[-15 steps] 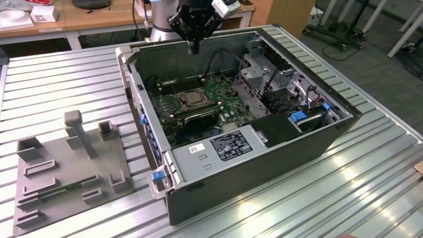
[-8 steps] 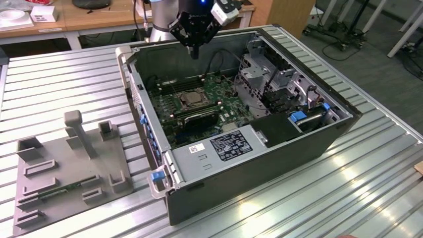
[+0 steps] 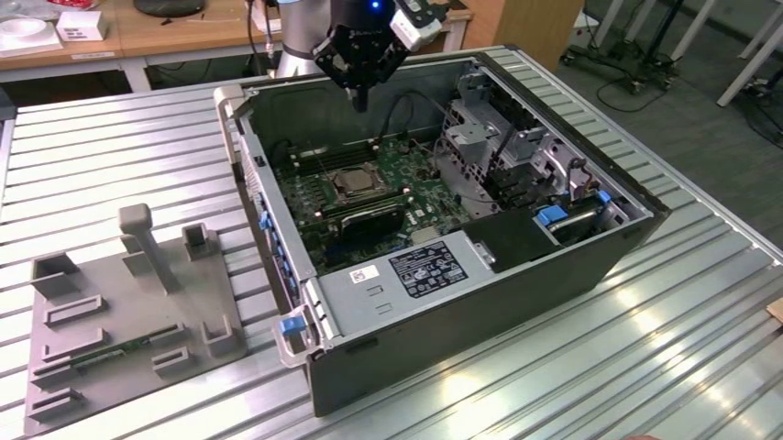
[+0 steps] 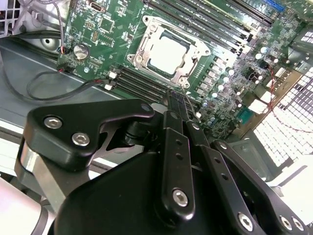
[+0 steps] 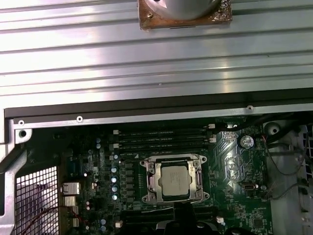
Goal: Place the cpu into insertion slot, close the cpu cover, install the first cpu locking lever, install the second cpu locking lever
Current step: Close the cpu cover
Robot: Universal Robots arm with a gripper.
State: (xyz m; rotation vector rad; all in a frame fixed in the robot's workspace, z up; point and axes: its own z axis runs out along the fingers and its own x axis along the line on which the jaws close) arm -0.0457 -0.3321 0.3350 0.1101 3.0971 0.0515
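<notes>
The cpu lies flat in the insertion slot on the green board inside the open computer case. Its pale face also shows in the exterior view and the first wrist view. The silvery cpu cover lies down around the chip, which shows through its cut-out. How the locking levers stand I cannot tell. My gripper hangs over the far part of the board, well clear of it. Its black fingers are pressed together with nothing between them.
Long black memory slots run beside the socket, and a black cable loops near the case wall. A metal drive cage fills the case's right side in the exterior view. A grey fixture plate lies on the ridged metal table.
</notes>
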